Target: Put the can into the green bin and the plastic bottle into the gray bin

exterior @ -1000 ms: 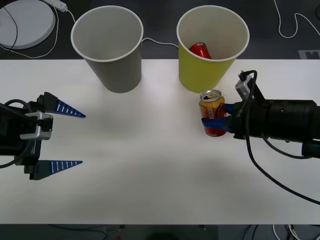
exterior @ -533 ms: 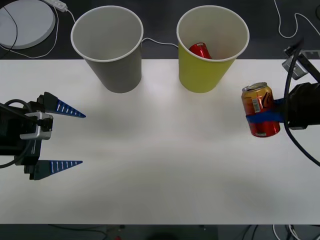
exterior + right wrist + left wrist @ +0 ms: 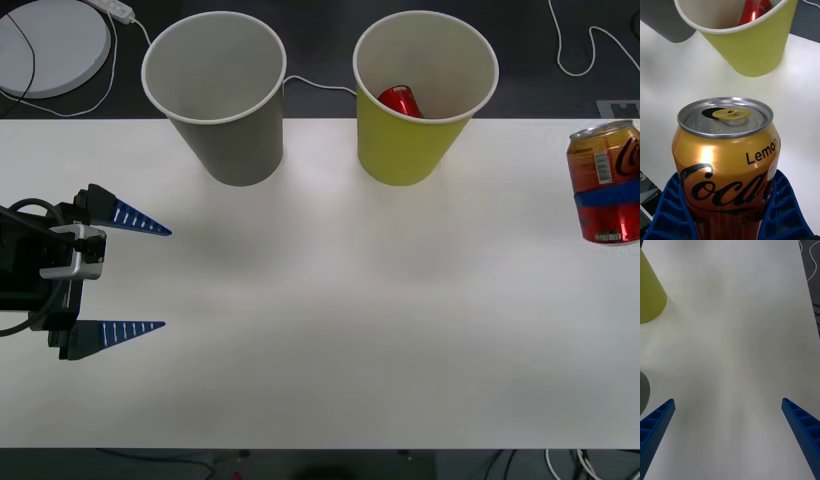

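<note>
White table [image 3: 330,340] is taking up most of the front view, dark floor behind it.

Gray bin [image 3: 215,95] and green bin [image 3: 425,95] are standing upright side by side at the table's far edge, gray one toward the robot's left, green one toward its right, a gap between them. Both are showing white rims. A plain red can [image 3: 400,101] is lying tilted inside the green bin.

Left gripper [image 3: 135,277] is sitting at the table's left side, blue ribbed fingers [image 3: 125,213] spread wide apart, nothing between them, pointing toward the table's middle. It's well apart from both bins.

Right gripper [image 3: 730,210] is clamping the can [image 3: 604,182] between its blue fingers [image 3: 672,210], one on each side of the lower body. In the front view the can is at the far right edge, upright, well to the right of the green bin and clear of it. A blue finger is crossing its body like a band there.

Can details from the right wrist view: gold-orange upper band, "Lemon" text, silver top, yellow pull tab [image 3: 731,113]. The green bin is sitting beyond the can in that view.

White round disc [image 3: 45,45] and white cables [image 3: 590,50] are lying on the floor past the table.
</note>
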You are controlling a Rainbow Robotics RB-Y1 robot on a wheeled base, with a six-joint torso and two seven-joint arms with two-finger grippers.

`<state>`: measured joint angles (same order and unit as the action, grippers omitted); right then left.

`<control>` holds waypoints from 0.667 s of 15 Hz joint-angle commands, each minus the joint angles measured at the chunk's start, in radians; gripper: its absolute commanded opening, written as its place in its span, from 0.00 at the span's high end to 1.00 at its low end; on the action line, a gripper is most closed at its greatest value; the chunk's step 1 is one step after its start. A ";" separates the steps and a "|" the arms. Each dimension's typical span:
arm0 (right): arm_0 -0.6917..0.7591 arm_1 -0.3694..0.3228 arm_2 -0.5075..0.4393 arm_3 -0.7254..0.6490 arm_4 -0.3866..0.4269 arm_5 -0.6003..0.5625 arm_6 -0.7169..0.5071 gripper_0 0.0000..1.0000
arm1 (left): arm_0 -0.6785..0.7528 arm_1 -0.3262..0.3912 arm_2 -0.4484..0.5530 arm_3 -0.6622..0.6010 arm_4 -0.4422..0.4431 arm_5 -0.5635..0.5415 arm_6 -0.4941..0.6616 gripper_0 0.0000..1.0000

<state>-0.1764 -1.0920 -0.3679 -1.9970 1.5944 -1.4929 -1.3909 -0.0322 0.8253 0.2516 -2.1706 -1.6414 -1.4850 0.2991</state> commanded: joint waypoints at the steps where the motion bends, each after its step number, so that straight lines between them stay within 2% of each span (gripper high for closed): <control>1: -0.064 -0.069 0.015 0.064 -0.013 0.000 0.000 1.00 | 0.000 0.000 0.000 0.000 0.000 0.000 0.000 0.00; 4: -0.210 -0.152 0.113 0.159 -0.014 -0.012 0.000 1.00 | 0.000 0.000 0.000 0.000 0.000 0.000 0.000 0.00; 7: -0.405 -0.164 0.214 0.284 0.003 -0.078 0.001 1.00 | 0.000 0.000 0.000 0.000 0.000 0.000 0.000 0.00; 10: -0.650 -0.171 0.415 0.412 0.032 -0.078 0.001 1.00 | 0.000 0.000 0.000 0.000 0.000 0.000 0.000 0.00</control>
<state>-0.7703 -1.2633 -0.0061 -1.6169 1.6177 -1.5711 -1.3906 -0.0322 0.8253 0.2516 -2.1706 -1.6414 -1.4850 0.2991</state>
